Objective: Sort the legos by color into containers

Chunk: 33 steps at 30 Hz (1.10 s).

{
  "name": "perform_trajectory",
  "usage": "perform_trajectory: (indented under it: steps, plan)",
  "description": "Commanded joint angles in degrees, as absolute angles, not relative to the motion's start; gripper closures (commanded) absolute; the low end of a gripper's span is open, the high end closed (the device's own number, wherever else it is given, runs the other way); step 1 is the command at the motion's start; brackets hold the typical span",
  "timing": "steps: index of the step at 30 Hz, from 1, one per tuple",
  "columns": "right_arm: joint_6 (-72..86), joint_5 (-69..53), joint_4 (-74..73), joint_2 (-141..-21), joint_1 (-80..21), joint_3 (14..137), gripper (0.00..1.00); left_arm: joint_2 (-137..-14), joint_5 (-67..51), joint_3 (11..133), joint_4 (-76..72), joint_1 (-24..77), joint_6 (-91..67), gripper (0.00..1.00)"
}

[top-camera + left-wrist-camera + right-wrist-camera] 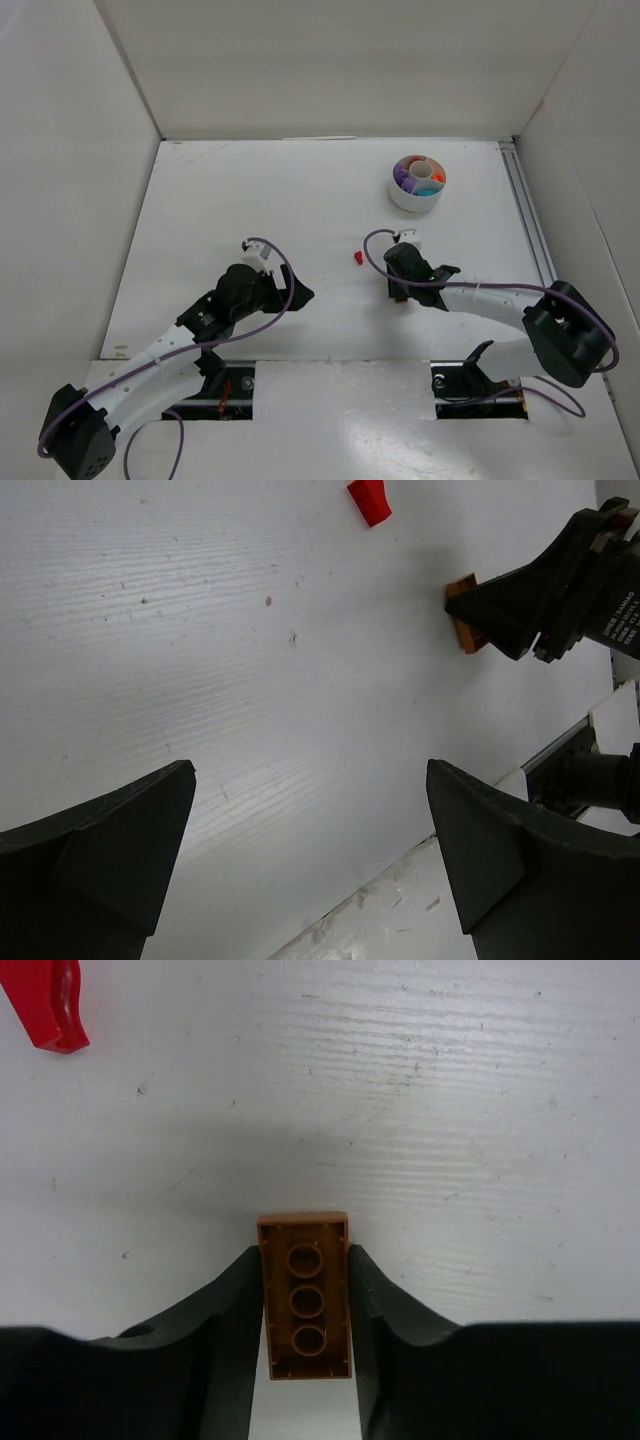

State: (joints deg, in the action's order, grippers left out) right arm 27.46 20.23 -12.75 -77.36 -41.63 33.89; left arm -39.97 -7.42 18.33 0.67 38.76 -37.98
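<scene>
Right jaws: the right gripper [305,1255] squeezes the brown brick [305,1295], with one finger on each long side.
Brick direction: its long side runs crosswise to the way the fingers point. The far end sticks out to one side of the fingers. Three round rings in a row face the wrist camera.
Brick place: low over the middle of the table [250,200]. I cannot tell if it touches.
Left jaws: the left gripper [310,780] is wide apart and holds nothing.
Writing: there are small white letters on the side of the right gripper in the left wrist view, too tiny to read.
Red piece [45,1005]: lies on the table just to the left of the right gripper and a bit farther away.
Tub [417,205]: stands far and a little right of the right gripper, with purple, teal and orange bits inside.
Right arm: starts near right, reaches left, low and stretched out.
Left arm: starts near left, bends up, and points right toward the brick.
</scene>
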Motion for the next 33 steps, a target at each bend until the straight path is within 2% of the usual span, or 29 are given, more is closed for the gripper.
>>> perform_trajectory:
  steps: [1,3,6,11,16,21,27,33]
  plan:
    - [27.95,20.13,-10.63,-76.73,-41.04,32.70,0.63,-39.11,-7.56,17.84,-1.58,38.58,-37.18,0.01]
    - [26.91,20.65,-10.63,-76.20,-41.04,32.70,0.74,-38.59,-7.56,17.84,-1.58,38.58,-37.18,0.01]
    - [24.27,21.18,-9.59,-75.59,-40.52,33.49,0.85,-38.58,-7.04,17.84,-1.58,38.58,-37.71,0.01]
    - [9.34,20.57,-2.57,-72.87,-38.95,37.43,0.86,-39.19,-6.50,19.42,-1.58,38.58,-37.71,0.01]
    - [-6.57,7.57,12.36,-71.46,-30.16,41.38,0.87,-41.57,-6.50,22.23,-3.52,38.58,-36.48,0.01]
    - [-18.16,-5.33,23.97,-77.06,-18.74,48.41,0.87,-46.57,-8.61,24.69,-8.60,38.58,-35.24,0.01]
    - [-20.74,-22.22,34.96,-89.88,-10.12,58.86,0.89,-52.63,-8.01,29.96,-10.82,38.06,-34.63,0.01]
    - [-19.60,-25.83,39.02,-98.60,-6.51,64.42,0.89,-57.82,-6.42,34.09,-10.02,38.06,-34.10,0.01]
